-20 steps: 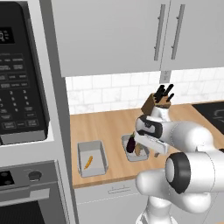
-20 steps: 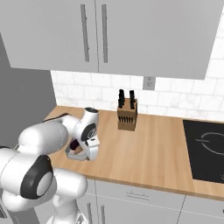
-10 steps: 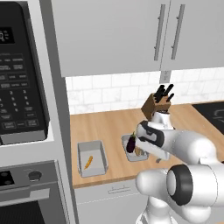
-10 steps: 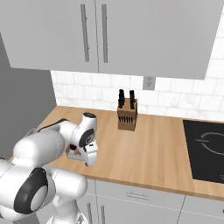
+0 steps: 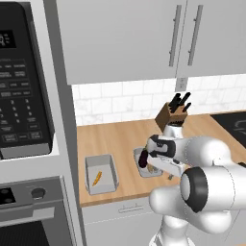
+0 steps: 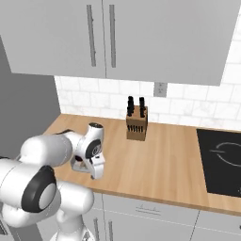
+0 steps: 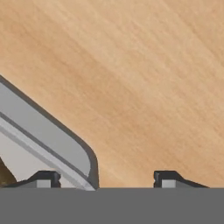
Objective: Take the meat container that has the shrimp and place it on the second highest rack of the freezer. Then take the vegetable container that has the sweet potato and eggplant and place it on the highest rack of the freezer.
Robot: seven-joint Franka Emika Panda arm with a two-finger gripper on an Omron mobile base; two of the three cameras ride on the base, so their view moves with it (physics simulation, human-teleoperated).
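Observation:
The meat container (image 5: 101,174) is a grey tray near the counter's front edge, with the small orange shrimp (image 5: 96,178) lying in it. To its right stands the vegetable container (image 5: 140,158) holding the dark purple eggplant (image 5: 143,160); a brown bit at its edge may be the sweet potato (image 7: 4,173). My gripper (image 5: 153,167) points down at this container's right side. In the hand view my gripper (image 7: 106,177) is open and straddles the container's grey wall (image 7: 52,131), one fingertip inside and one over the wood. The freezer and its racks are out of view.
A wooden knife block (image 5: 172,114) stands at the back of the wooden counter (image 6: 155,160) against the tiled wall. A black cooktop (image 6: 221,160) lies to the right. A black oven and microwave stack (image 5: 24,96) rises on the left, with grey wall cabinets (image 6: 108,37) overhead.
The arm has folded in closer and the hand has sunk a little onto the vegetable container's right side. Both containers stay where they were.

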